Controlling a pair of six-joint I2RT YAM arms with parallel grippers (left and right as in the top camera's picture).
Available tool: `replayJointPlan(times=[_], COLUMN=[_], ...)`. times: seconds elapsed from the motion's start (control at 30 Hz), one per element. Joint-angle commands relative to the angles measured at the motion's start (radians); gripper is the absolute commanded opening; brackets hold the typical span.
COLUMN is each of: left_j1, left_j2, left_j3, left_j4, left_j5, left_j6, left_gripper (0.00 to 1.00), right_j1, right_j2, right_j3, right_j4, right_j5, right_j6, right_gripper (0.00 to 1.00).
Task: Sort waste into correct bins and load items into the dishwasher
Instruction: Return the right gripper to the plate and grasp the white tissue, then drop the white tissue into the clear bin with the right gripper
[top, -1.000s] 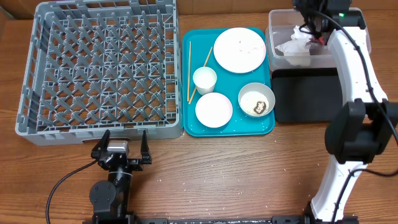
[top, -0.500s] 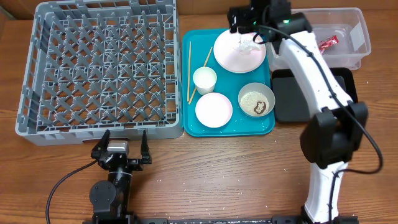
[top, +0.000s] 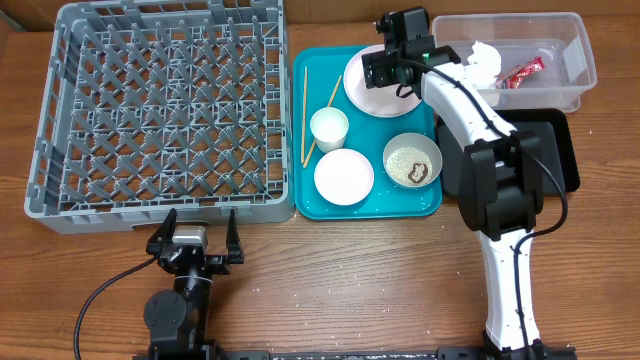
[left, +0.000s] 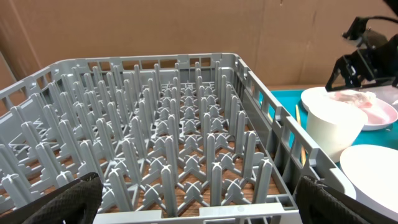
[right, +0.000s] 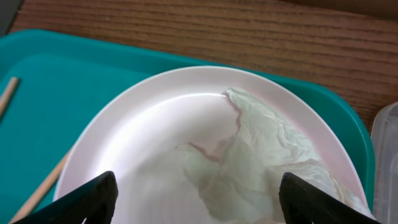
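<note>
R gripper (top: 385, 72) is hovering over the plate (top: 385, 105) at the 12 o'clock end of the teal tray (top: 385, 203). Its fingers (right: 93, 199) are standing wide apart and gripping nothing. In the R wrist view a thin crumpled whitish sheet (right: 261, 158) is lying on the plate's 3 o'clock half, partly under the right finger.

The napkin (top: 485, 58) and the red wrapper (top: 525, 72) are sitting inside the clear tub (top: 590, 70), at approx 2 o'clock on the table (top: 350, 280). The black tray (top: 560, 140) is lying just at 6 o'clock of the tub, partly under the R arm.

Still on the teal tray:
- Cup (top: 329, 128) near its middle.
- Small dish (top: 343, 176) at 6 o'clock of the cup.
- Bowl (top: 388, 160) at 3 o'clock of the dish, w/ rice (top: 405, 160) and a brown scrap (top: 423, 172) inside.
- Chopsticks (top: 305, 110) along the 9 o'clock edge.

The dish rack (top: 60, 120) is sitting at 10 o'clock w/ nothing in it. L gripper (top: 197, 232) is waiting just at 6 o'clock of the rack, facing it, fingers (left: 68, 199) spread wide, holding nothing.
</note>
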Motion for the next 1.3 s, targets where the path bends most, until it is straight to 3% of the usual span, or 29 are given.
replayJointPlan(times=[0.0,0.23,0.3,0.37,0.47,0.57,0.8,1.03,1.27], left_j1=[0.007,0.007,0.007,0.007,0.007,0.007,0.007,0.007,0.007], left_j2=[-0.008,-0.008,-0.008,-0.008,-0.008,-0.008,-0.008,-0.008,-0.008], left_j3=[-0.004,-0.004,-0.004,-0.004,-0.004,-0.004,-0.004,-0.004,-0.004], left_j4=[-0.001,-0.001,-0.001,-0.001,-0.001,-0.001,-0.001,-0.001,-0.001], left_j5=[-0.004,-0.004,-0.004,-0.004,-0.004,-0.004,-0.004,-0.004,-0.004], left_j6=[0.012,0.012,0.012,0.012,0.012,0.012,0.012,0.012,0.012], left_gripper=[1.00,1.00,1.00,1.00,1.00,1.00,1.00,1.00,1.00], right_j1=[-0.002,-0.010,-0.010,-0.010,-0.006,-0.001,0.002,-0.037,-0.159], right_j2=[0.031,0.077,0.082,0.082,0.081,0.068,-0.115,-0.341,-0.355], right_j3=[0.010,0.009,0.009,0.009,0.009,0.010,0.011,0.011,0.004], right_j4=[0.013,0.011,-0.003,-0.011,-0.027,-0.057,-0.144,-0.158,-0.156], right_j5=[0.052,0.088,0.088,0.088,0.088,0.088,0.059,0.045,0.188], right_j6=[-0.022,-0.023,-0.022,-0.022,-0.022,-0.021,0.140,0.201,0.361], right_gripper=[0.84,0.84,0.79,0.64,0.28,0.04,0.04,0.04,0.04])
